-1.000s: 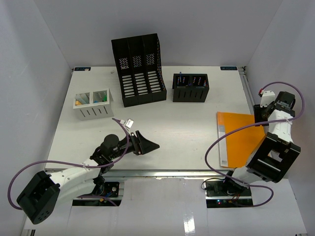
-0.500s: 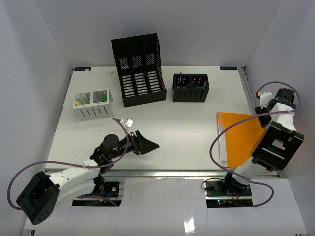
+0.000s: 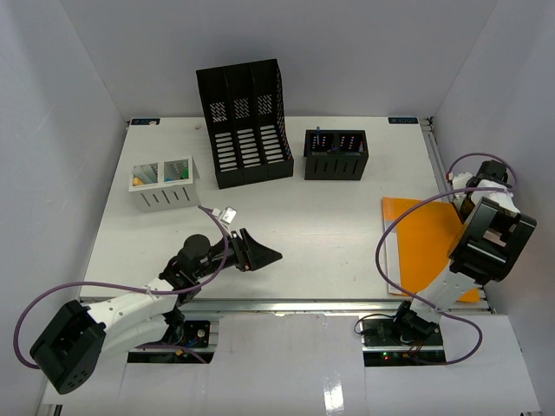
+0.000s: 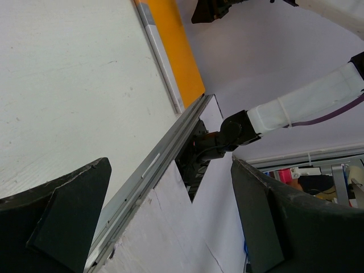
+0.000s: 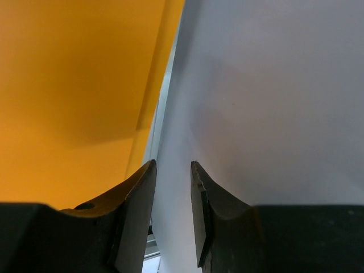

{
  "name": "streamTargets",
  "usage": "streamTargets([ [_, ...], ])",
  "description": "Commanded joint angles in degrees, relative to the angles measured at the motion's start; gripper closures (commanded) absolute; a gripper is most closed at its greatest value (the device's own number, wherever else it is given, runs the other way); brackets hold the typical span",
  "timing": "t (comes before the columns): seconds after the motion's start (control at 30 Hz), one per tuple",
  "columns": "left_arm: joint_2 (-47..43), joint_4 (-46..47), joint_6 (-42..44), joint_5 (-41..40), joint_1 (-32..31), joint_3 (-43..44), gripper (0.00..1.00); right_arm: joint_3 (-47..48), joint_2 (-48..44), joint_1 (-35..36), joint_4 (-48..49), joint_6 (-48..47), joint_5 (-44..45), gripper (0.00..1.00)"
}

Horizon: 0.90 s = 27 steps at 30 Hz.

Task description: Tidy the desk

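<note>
Far to the left of the left gripper [image 3: 260, 256], and beyond it, a white slotted tray [image 3: 165, 184] stands with coloured bits inside. That gripper hangs well above the desk [image 3: 303, 234] near its silver front rail [image 3: 295, 303], fingers spread wide, nothing between them. The white top runs out from under it on all sides. Toward the back of the desk stands a tall black file rack [image 3: 247, 121], and to the right of that a smaller black pen box [image 3: 336, 154]. Nothing sits between the left gripper and the orange folder [image 3: 425, 243] off to its right. The right gripper [image 5: 172, 165] is at that folder's far right corner, against the side wall. Its fingers are nearly pressed together with a slim gap, the orange sheet just left of them, nothing visibly pinched. The right arm's own body hides this spot from above.
</note>
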Motion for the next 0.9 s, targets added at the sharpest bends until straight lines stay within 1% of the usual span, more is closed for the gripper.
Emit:
streamTargets([
  [0.0, -0.43, -0.32, 0.82, 0.06, -0.36, 1.67, 0.02, -3.21, 0.23, 1.17, 5.00, -1.56, 3.03, 0.63],
  [0.33, -0.80, -0.48, 0.82, -0.05, -0.36, 1.42, 0.02, -5.49, 2.20, 1.34, 8.40, -3.34, 5.67, 0.64],
  [0.5, -0.87, -0.38, 0.73, -0.03, -0.36, 1.31, 0.02, -6.06, 2.24, 1.34, 8.35, -3.49, 4.75, 0.64],
  [0.87, -1.27, -0.63, 0.89, 0.05, -0.36, 1.32, 0.02, -3.66, 2.66, 1.56, 1.25, -2.40, 0.48, 0.65],
])
